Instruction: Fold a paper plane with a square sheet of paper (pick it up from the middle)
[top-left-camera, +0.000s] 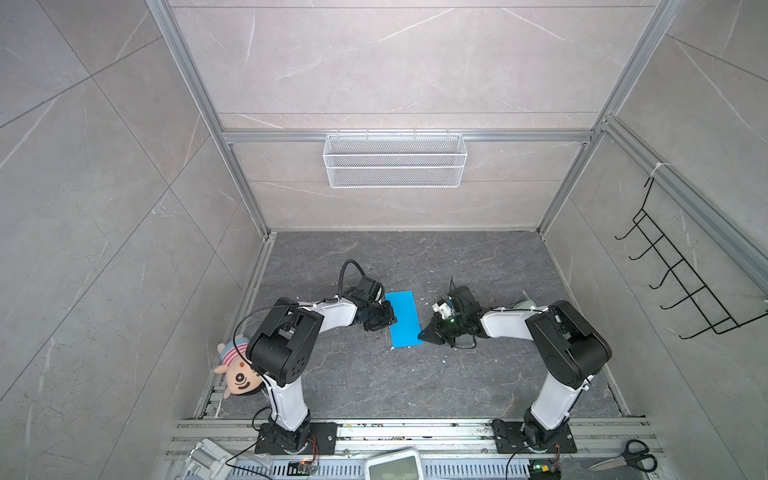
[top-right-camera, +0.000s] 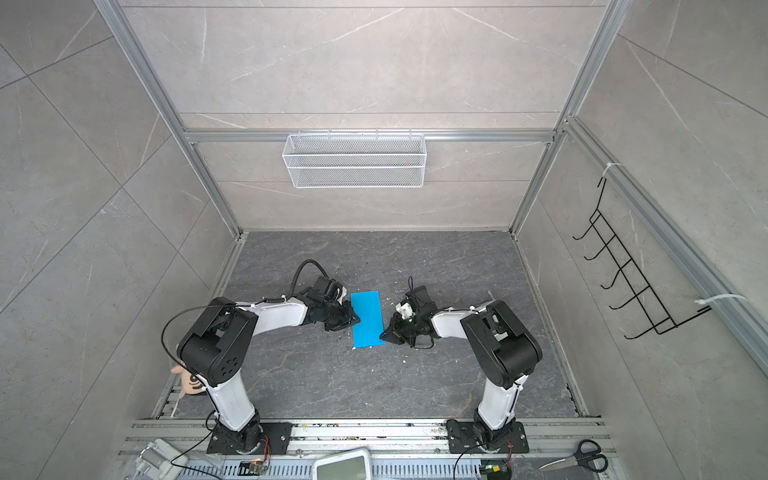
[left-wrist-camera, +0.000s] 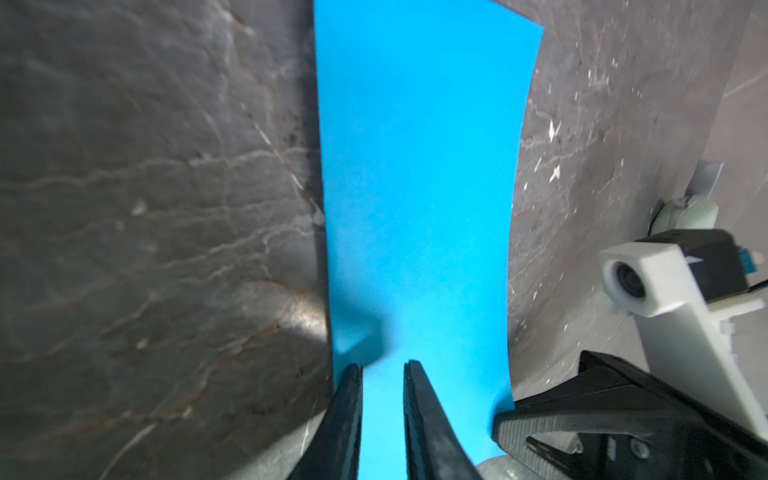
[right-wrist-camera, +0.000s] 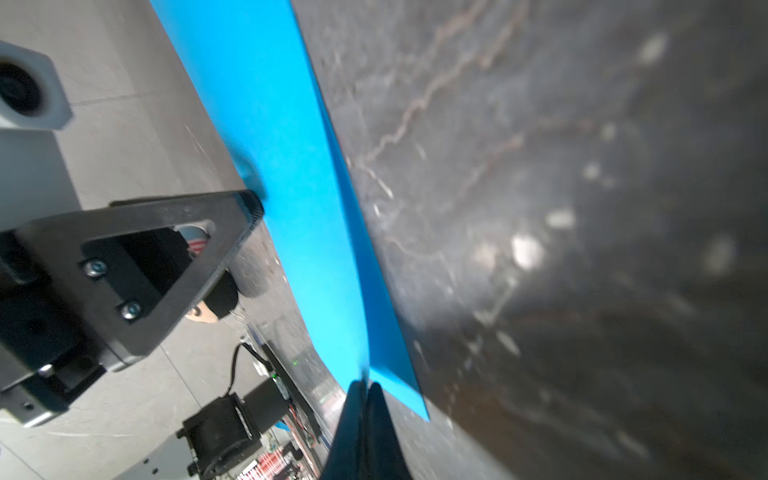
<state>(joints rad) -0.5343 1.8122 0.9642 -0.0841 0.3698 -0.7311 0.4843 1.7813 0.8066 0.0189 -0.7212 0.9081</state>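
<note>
The square sheet of paper (top-left-camera: 402, 318), sky-blue and folded to a narrow rectangle, is being pinched by the right gripper (right-wrist-camera: 365, 384), the left gripper (left-wrist-camera: 382, 365) being held slightly open.

Bright even light, soft shadows, top views bent at edges, wrist views blurry, glare on tabletop (left-wrist-camera: 306, 321)
</note>
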